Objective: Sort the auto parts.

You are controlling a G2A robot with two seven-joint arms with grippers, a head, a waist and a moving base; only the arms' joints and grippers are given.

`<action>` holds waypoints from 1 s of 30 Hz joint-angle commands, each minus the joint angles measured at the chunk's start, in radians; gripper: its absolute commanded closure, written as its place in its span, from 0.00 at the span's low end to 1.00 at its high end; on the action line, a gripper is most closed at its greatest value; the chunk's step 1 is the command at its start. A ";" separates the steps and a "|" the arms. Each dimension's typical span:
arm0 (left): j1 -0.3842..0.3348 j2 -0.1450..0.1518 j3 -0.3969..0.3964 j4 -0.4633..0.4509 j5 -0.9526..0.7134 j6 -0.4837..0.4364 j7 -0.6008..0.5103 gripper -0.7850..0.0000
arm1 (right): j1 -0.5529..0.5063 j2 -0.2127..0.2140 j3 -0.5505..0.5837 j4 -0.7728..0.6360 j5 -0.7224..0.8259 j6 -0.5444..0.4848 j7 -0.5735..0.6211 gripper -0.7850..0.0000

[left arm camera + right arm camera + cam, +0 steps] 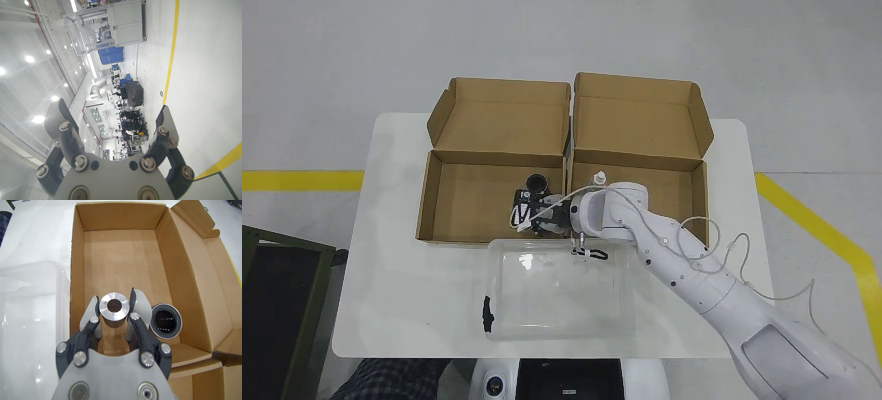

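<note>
Placing step, I judge: the right gripper [114, 299] clamps a metal sleeve [115, 308] low inside the box [121, 256] at eleven o'clock on the tabletop [402, 300], just beside a bearing [166, 321]. Next it must let go. The left gripper [113, 106] gapes wide, empty.

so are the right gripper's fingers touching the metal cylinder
Touching. The right wrist view shows the fingers of the right gripper pressed against both sides of the metal cylinder, with no gap.
</note>
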 commanded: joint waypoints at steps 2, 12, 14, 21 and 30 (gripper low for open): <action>0.000 0.000 0.000 0.000 0.000 0.000 0.000 0.00 | 0.016 -0.007 -0.005 0.022 -0.002 -0.013 0.013 1.00; 0.000 0.000 0.000 0.000 0.000 0.000 0.000 0.00 | 0.046 -0.026 -0.016 0.070 -0.003 -0.043 0.036 0.85; 0.000 0.000 0.000 0.000 0.000 0.000 0.000 0.00 | 0.049 -0.030 -0.019 0.076 -0.005 -0.046 0.038 0.81; 0.000 0.000 0.000 0.000 0.000 0.000 0.000 0.00 | 0.055 -0.040 -0.027 0.088 -0.006 -0.064 0.059 0.63; 0.000 0.000 0.000 0.000 0.000 0.000 0.000 0.00 | 0.058 -0.047 -0.021 0.098 -0.007 -0.081 0.069 0.53</action>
